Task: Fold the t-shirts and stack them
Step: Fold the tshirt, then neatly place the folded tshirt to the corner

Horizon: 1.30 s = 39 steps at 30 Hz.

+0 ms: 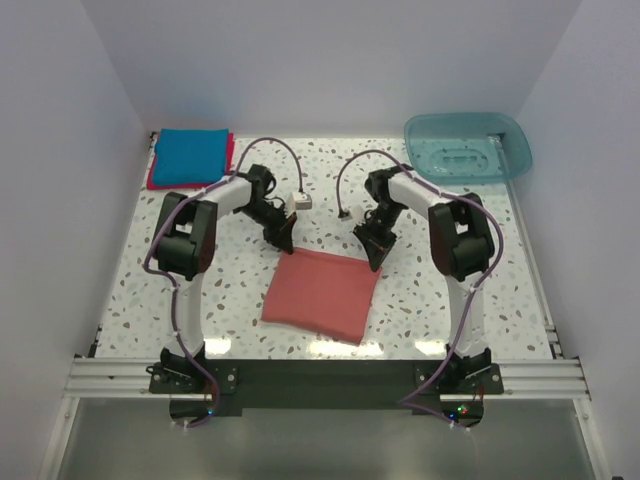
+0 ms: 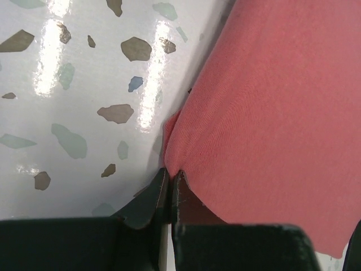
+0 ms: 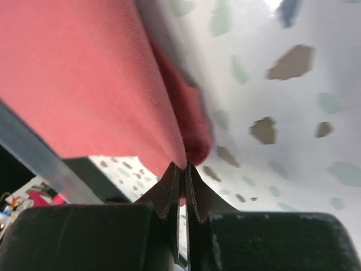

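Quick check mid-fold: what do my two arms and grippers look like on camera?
The left arm and right arm have white links, bulky black joints and a looping purplish cable each. The left gripper and right gripper are black, with dark wedge-shaped fingers tapering to thin tips.

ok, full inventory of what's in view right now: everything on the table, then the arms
salmon-red t-shirt: 1, salmon-red, folded, middle of the table
blue t-shirt: 1, bright blue, folded, far left corner, lying on the pink one
crimson-pink t-shirt: 1, crimson-pink, under the blue one, only its edges showing
tub: 1, translucent teal, far right corner
table: 1, white with speckles, under everything
left gripper: 1, black, shut on the salmon-red t-shirt's far left corner
right gripper: 1, black, shut on its far right corner
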Each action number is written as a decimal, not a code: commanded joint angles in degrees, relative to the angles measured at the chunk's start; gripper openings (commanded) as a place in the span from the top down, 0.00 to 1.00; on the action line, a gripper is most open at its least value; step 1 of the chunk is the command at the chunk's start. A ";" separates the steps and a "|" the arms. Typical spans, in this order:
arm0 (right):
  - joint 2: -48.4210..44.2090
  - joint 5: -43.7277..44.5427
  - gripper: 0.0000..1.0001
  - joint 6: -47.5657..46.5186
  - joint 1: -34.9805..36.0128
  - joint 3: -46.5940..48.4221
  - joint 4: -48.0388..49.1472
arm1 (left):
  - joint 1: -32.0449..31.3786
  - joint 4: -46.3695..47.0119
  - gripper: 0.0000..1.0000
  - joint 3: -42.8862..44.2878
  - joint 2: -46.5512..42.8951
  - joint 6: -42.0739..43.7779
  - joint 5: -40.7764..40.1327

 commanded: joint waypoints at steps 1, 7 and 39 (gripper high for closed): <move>1.22 9.84 1.00 2.88 -1.43 1.74 5.17 | 0.23 6.50 1.00 -2.07 1.46 -0.80 -9.41; 6.14 16.17 1.00 4.55 -1.35 9.73 11.23 | 2.25 9.85 1.00 0.89 1.89 -5.80 -11.70; -17.51 -32.43 0.54 45.15 7.00 -24.88 45.07 | -2.93 33.92 0.51 -28.78 -20.98 -56.51 25.39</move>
